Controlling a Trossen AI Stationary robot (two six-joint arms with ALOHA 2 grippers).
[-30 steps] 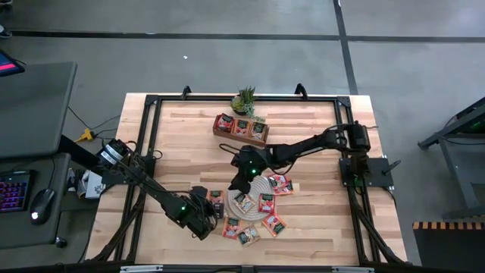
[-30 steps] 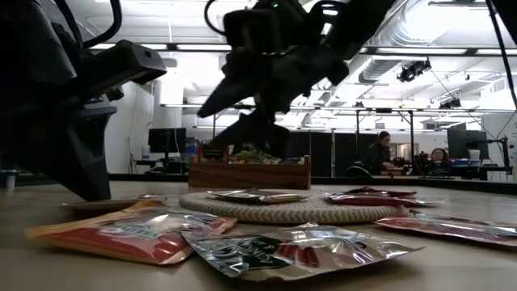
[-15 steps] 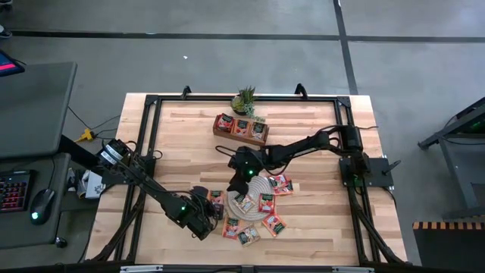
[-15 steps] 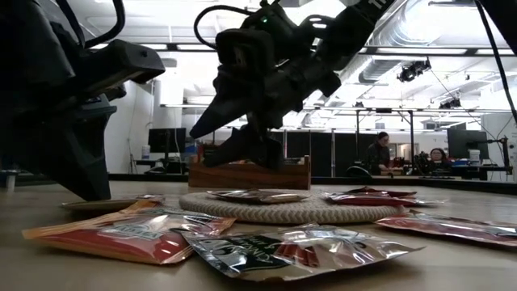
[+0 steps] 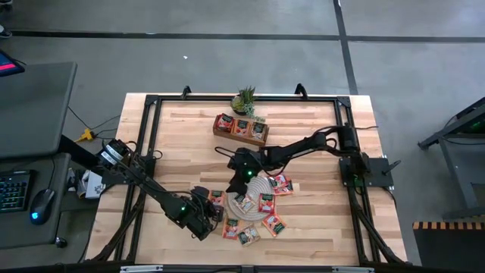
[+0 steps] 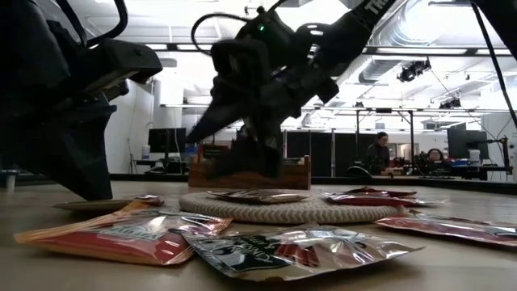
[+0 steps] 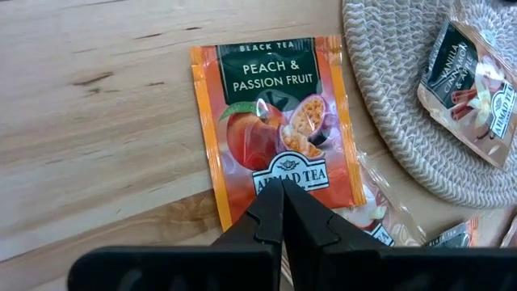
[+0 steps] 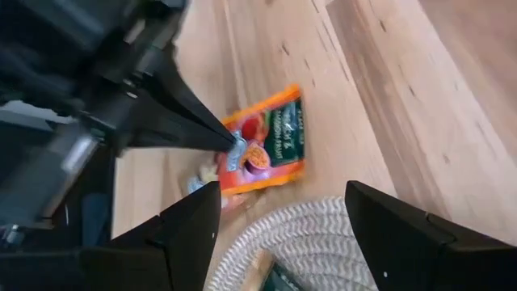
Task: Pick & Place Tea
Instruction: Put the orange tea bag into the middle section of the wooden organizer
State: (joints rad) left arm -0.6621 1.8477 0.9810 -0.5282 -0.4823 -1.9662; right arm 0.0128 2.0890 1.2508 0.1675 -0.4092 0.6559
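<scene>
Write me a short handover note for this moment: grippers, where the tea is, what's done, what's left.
Left gripper: shut, tips down on the peach and passion fruit sachet lying on the table beside the woven mat.
Right gripper: open, empty, above the mat's edge nearest the tray.
Tea: three sachets showing in the wooden tray; the other sachets lie on and around the mat.
Done: tray partly loaded.
Left: the sachets on the mat and table.
</scene>
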